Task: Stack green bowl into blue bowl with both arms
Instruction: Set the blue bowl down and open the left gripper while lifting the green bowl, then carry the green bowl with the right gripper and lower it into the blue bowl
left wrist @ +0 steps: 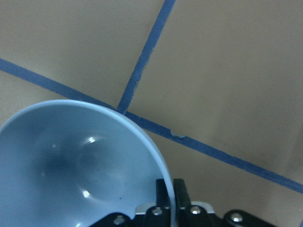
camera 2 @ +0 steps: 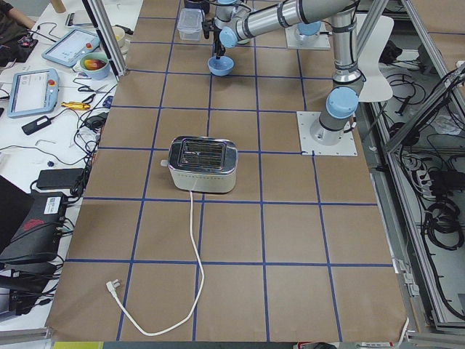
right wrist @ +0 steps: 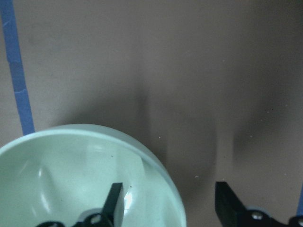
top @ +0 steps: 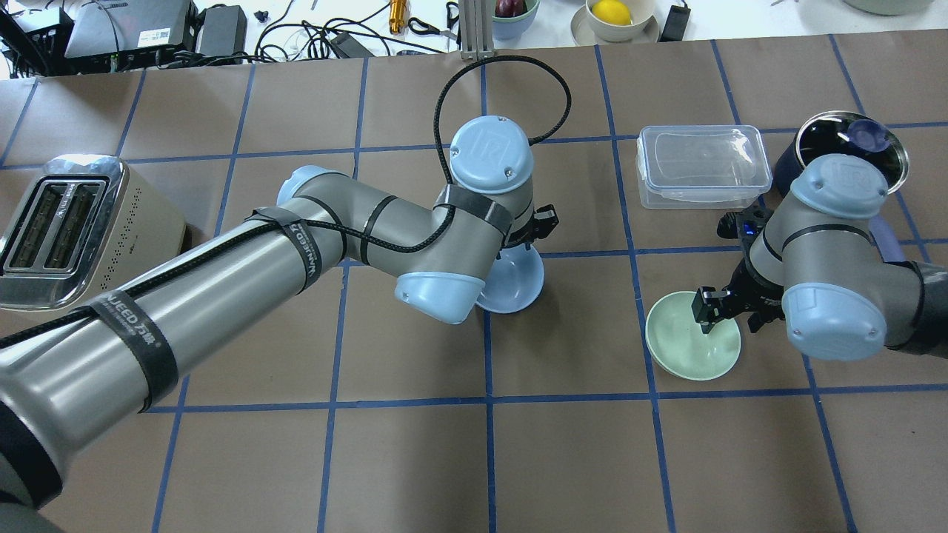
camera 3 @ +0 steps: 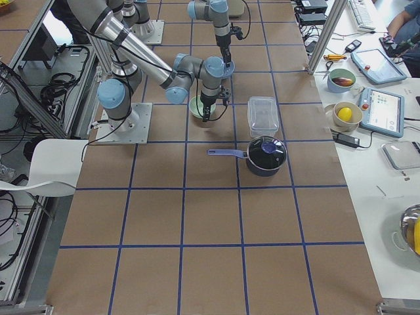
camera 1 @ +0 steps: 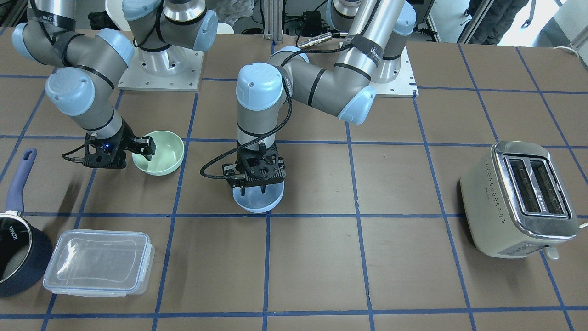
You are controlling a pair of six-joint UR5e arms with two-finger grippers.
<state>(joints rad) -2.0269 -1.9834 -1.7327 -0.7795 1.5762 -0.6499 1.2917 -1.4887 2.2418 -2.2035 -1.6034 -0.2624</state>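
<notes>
My right claw (right wrist: 168,187) straddles the green bowl's (top: 681,357) rim, released, with the bowl on the desk (top: 415,459). In the overhead view the blue bowl (top: 520,285), clenched at its rim by my left claw (left wrist: 169,187), lies at ten o'clock from it.

bright, even overhead light. glare on toaster (camera 1: 519,202) chrome, background blown out top right of front view. wrist cams soft up close: specular dots inside blue bowl (left wrist: 71,165), faint doubled shadows on table (right wrist: 189,94).
</notes>
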